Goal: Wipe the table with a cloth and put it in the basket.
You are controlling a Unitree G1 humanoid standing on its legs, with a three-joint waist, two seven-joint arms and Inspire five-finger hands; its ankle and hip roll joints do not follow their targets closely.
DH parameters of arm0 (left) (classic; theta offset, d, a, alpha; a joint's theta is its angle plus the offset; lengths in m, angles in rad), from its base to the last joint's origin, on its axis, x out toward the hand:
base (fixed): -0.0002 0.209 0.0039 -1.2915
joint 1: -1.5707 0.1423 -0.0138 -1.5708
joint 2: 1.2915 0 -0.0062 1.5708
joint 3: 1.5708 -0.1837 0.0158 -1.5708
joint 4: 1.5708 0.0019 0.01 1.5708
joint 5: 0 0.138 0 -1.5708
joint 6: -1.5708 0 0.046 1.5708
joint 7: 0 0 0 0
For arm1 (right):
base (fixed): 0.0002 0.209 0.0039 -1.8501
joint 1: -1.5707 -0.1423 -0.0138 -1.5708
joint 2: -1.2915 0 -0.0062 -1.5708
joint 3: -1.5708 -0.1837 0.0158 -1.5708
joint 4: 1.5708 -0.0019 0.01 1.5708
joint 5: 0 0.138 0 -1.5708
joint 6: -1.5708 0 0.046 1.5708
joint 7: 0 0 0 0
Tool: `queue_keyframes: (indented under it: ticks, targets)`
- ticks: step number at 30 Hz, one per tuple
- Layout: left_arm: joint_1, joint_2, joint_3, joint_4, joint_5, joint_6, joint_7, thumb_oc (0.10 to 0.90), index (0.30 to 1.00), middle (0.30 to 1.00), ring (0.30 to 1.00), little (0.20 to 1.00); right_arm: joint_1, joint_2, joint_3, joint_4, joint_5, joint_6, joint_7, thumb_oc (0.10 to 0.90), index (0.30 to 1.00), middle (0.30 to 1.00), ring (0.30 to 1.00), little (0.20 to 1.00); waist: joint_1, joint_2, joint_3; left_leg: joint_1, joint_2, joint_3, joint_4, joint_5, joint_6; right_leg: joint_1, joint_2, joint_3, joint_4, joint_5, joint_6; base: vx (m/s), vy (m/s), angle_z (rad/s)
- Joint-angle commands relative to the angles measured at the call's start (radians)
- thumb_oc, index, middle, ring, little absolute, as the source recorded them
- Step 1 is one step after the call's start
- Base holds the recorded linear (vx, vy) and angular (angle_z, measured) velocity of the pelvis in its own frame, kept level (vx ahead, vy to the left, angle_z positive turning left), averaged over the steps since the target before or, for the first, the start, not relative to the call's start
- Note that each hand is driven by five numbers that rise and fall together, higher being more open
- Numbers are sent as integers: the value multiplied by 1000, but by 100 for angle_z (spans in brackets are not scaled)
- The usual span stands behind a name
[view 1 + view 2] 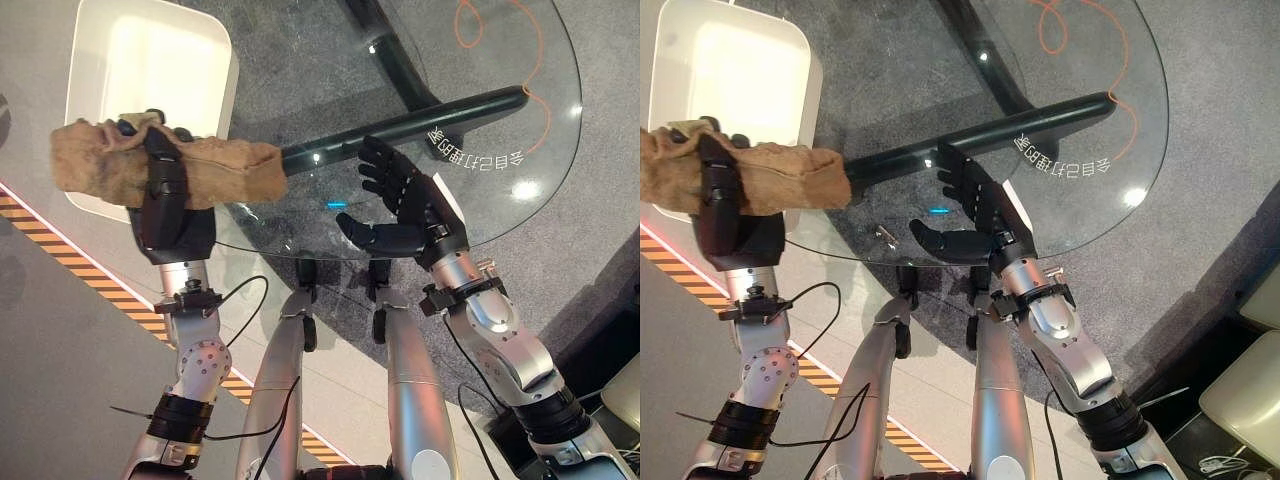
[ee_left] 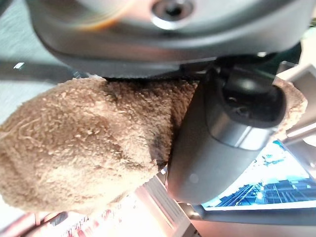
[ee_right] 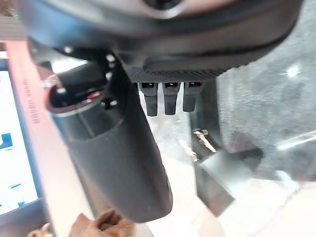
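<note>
Two hands show: the left hand (image 1: 165, 185) is clenched round the brown terry cloth (image 1: 215, 170), held crosswise just past the glass table's (image 1: 500, 190) edge; the white basket (image 1: 120, 60) lies directly beyond it, while the right hand (image 1: 400, 200) hovers slack-fingered, holding nothing

Rough, fuzzy brown terry cloth (image 1: 230, 170); glossy clear glass table (image 1: 520, 190); smooth white plastic basket (image 1: 215, 80)

– Upper left of frame? Basket (image 1: 150, 60), beside table (image 1: 480, 200) edge.
– Cloth (image 1: 230, 170)? Left-centre, in left hand (image 1: 165, 195), overlapping basket's near rim and table edge.
– Right hand (image 1: 405, 200)? Centre, over table's near edge.
</note>
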Motion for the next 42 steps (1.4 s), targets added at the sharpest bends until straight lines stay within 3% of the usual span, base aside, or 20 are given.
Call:
queue_keyframes:
  ticks: [1,5,6,8,9,11,13,16,19,25,30,35,42]
  targets:
    - [-17,41,87,-197,200,-138,68,100,300,300,300,200,10,4,-31,-96,-22,-14,47,800,900,900,900,900,19,62,-26,57,-73,-14,10,-92,22,30,83,-3,-57,8,-7,-1,65,-1]
    - [-14,65,121,-178,361,-148,245,100,300,300,300,200,11,-8,-14,-65,-24,42,69,800,900,900,900,900,20,69,-26,59,-75,-13,14,-91,18,35,81,-2,-57,2,-12,1,65,-2]
    - [-12,84,137,-160,463,-143,362,100,300,300,300,200,15,-14,-2,-47,-33,82,97,800,900,900,900,900,21,72,-26,57,-75,-12,17,-91,16,34,79,-1,-55,0,-15,1,67,-3]
    - [-16,100,150,-139,545,-130,461,100,300,300,300,200,15,-22,10,-34,-45,116,124,800,900,900,900,900,22,74,-26,54,-76,-12,18,-90,14,32,78,0,-55,-2,-16,5,85,-5]
    - [-24,124,165,-112,655,-105,585,100,300,300,300,200,10,-34,29,-24,-51,170,160,800,900,900,900,900,23,76,-26,54,-76,-10,18,-89,11,31,76,0,-54,-5,-18,7,111,-10]
    - [-36,149,178,-86,731,-79,682,100,300,300,300,200,1,-51,50,-13,-46,208,194,800,900,900,900,900,23,78,-26,50,-75,-7,20,-88,9,28,75,0,-52,-8,-21,7,94,-6]
    - [-75,217,195,-12,879,-8,863,100,300,300,300,200,-26,-96,93,12,-54,278,261,800,900,900,900,900,23,81,-26,43,-72,1,27,-87,1,22,72,0,-46,-12,-24,20,128,0]
    - [-139,298,190,71,1027,120,1030,100,300,300,300,200,-73,-140,134,40,-4,343,288,800,900,900,900,900,22,83,-26,35,-69,9,34,-84,-6,13,70,2,-39,-14,-27,24,117,0]
    - [-222,388,170,207,1054,201,1114,100,300,300,300,200,-116,-188,173,66,44,381,301,800,900,900,900,900,14,85,-26,27,-61,21,38,-81,-11,3,66,5,-34,-16,-27,21,125,2]
    - [-379,506,98,389,1121,363,1228,100,300,300,300,200,-165,-232,232,105,98,433,290,800,900,900,900,900,2,80,-26,5,-55,32,44,-80,-14,-20,64,6,-38,-8,-24,24,86,0]
    - [-515,580,0,546,1163,503,1233,100,300,300,300,200,-192,-254,260,146,130,440,283,800,900,900,900,900,-10,72,-26,-25,-51,38,57,-83,-16,-50,62,8,-39,2,-17,23,66,2]
    - [-595,596,-79,638,1145,571,1201,100,300,300,300,200,-212,-265,279,172,152,447,296,800,900,900,900,900,-19,62,-26,-57,-44,43,73,-85,-16,-82,62,8,-34,11,-12,15,42,1]
    - [-695,599,-173,759,1100,664,1127,100,300,300,300,200,-252,-275,287,219,199,444,285,800,900,900,900,900,-35,26,-26,-121,-26,43,95,-84,-23,-143,71,12,-19,25,-4,9,23,-1]
